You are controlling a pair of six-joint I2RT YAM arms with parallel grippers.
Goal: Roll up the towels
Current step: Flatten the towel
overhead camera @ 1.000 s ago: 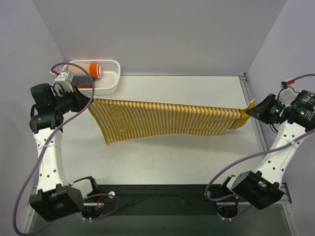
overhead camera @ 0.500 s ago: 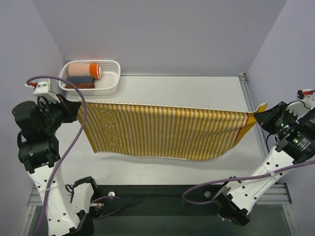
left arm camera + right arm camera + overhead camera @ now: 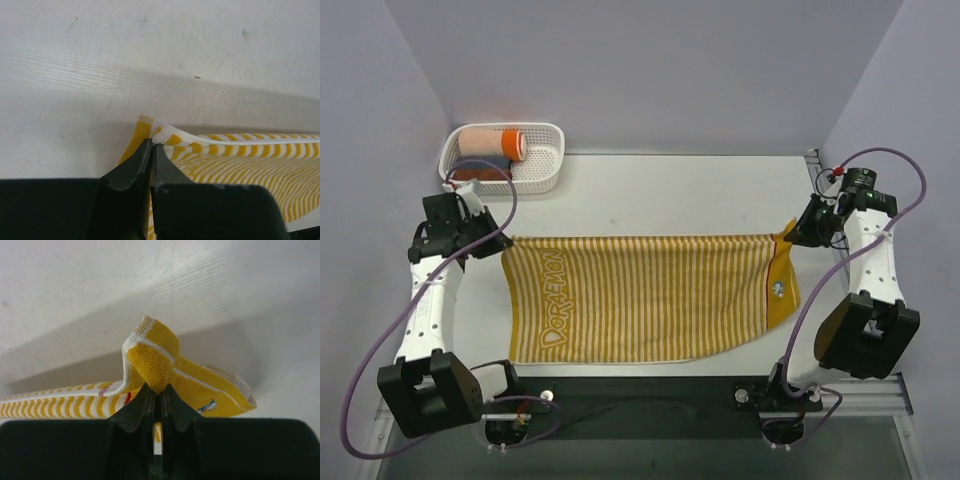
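Observation:
The yellow-and-white striped towel [image 3: 650,295] hangs stretched between my grippers over the table, white lettering at its left end and a small cartoon figure on its mustard right band. My left gripper [image 3: 500,241] is shut on the towel's far left corner [image 3: 150,131], raised above the table. My right gripper [image 3: 794,232] is shut on the far right corner [image 3: 150,360], which bunches up between the jaws. The right band [image 3: 782,290] is folded and slightly rumpled.
A white basket [image 3: 545,165] at the back left holds a peach-and-orange roll [image 3: 492,142] and darker rolls beneath it. Grey walls close the back and both sides. A dark rail runs along the table's near edge [image 3: 640,385].
Both arms have lowered and the right one has moved inward, and the towel, held stretched in the air before, now hangs lower over the table, nearer the front edge.

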